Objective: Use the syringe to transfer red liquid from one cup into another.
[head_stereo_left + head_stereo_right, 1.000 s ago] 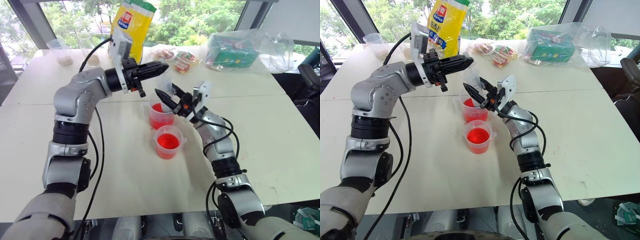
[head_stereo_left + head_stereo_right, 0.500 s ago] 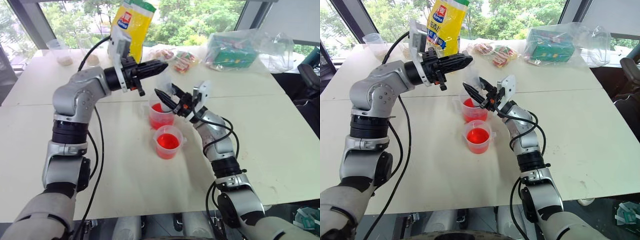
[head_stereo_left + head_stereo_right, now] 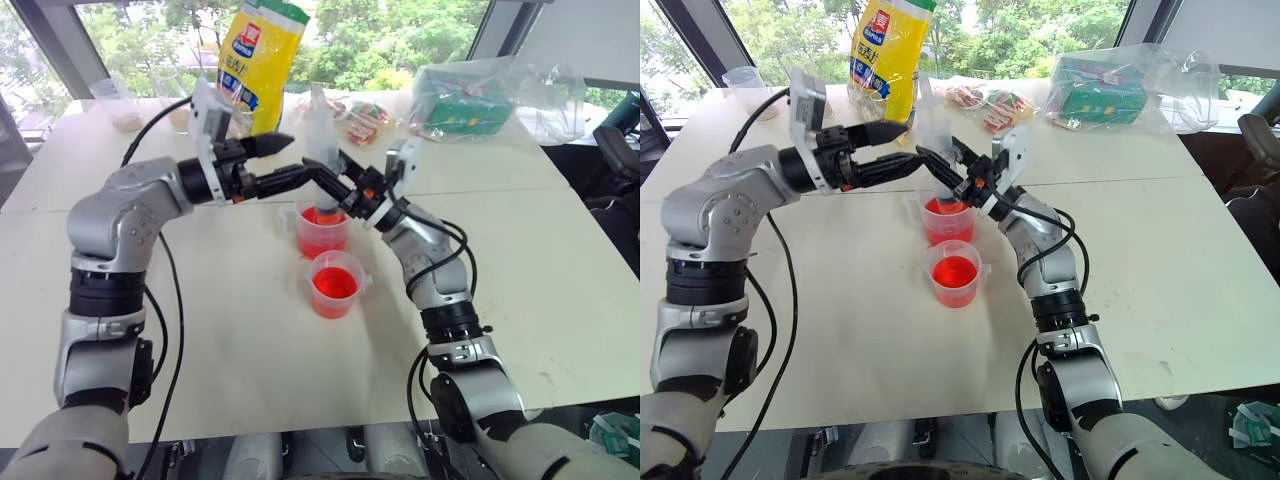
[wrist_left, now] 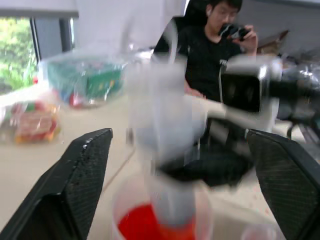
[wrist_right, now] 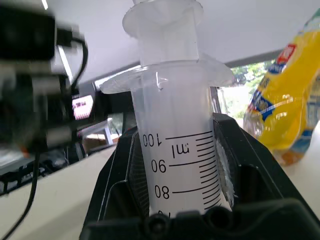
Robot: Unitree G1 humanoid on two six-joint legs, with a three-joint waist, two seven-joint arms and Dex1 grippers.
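While our right gripper stays clamped on the syringe barrel, upright over the far cup mid-table, our left gripper stands open beside it; light, slick plastic, so we judge the barrel the safest hold.

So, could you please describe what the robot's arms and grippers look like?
Both arms are silver-grey metal segments with black joint rings and loose black cables. The left gripper and right gripper each have two tapered black fingers, orange accents at the right wrist, and a pale grey camera block on each wrist.
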